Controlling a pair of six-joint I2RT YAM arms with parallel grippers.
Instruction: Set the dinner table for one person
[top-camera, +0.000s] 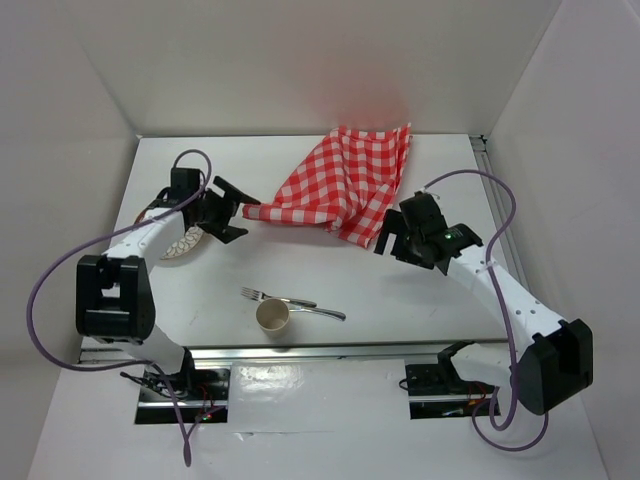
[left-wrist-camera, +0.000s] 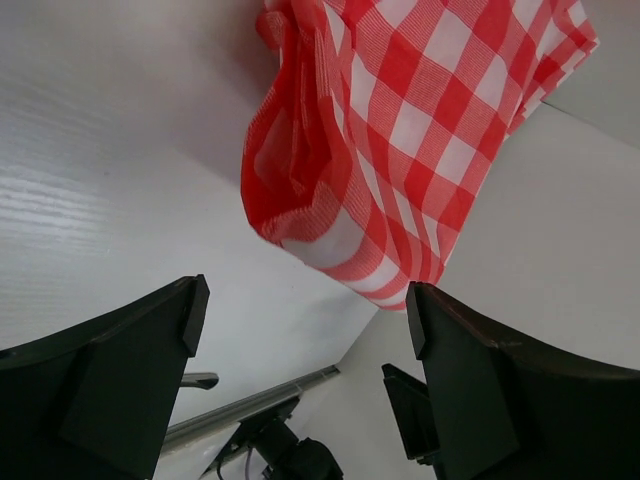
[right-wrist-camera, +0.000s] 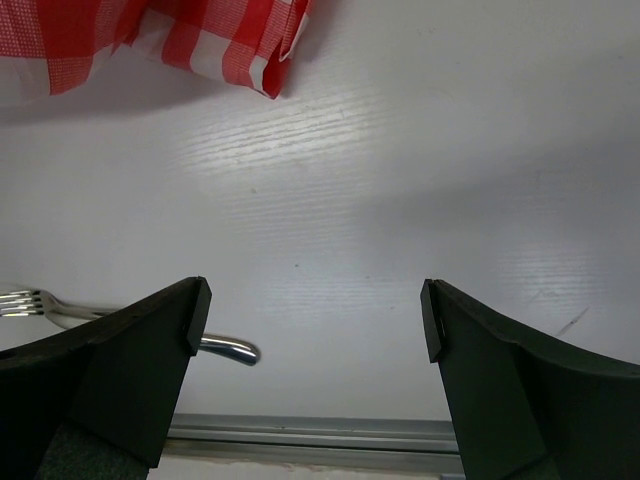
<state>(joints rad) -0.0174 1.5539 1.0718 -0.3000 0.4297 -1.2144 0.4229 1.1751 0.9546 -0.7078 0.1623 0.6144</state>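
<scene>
The white dinner table (top-camera: 300, 255) holds a crumpled red-and-white checked cloth (top-camera: 340, 185) at the back centre. A fork (top-camera: 268, 296) and a second piece of cutlery (top-camera: 322, 311) lie at the front centre beside a tan paper cup (top-camera: 273, 316). A patterned plate (top-camera: 183, 245) lies partly under the left arm. My left gripper (top-camera: 238, 210) is open and empty, just left of the cloth's corner, with the cloth (left-wrist-camera: 400, 130) ahead of its jaws. My right gripper (top-camera: 384, 230) is open and empty at the cloth's front right edge, over the bare table (right-wrist-camera: 400, 180).
White walls enclose the table on the left, back and right. A metal rail (top-camera: 300, 352) runs along the near edge. The right wrist view shows the cloth's corner (right-wrist-camera: 200, 35) at the top and the fork (right-wrist-camera: 60, 305) at lower left.
</scene>
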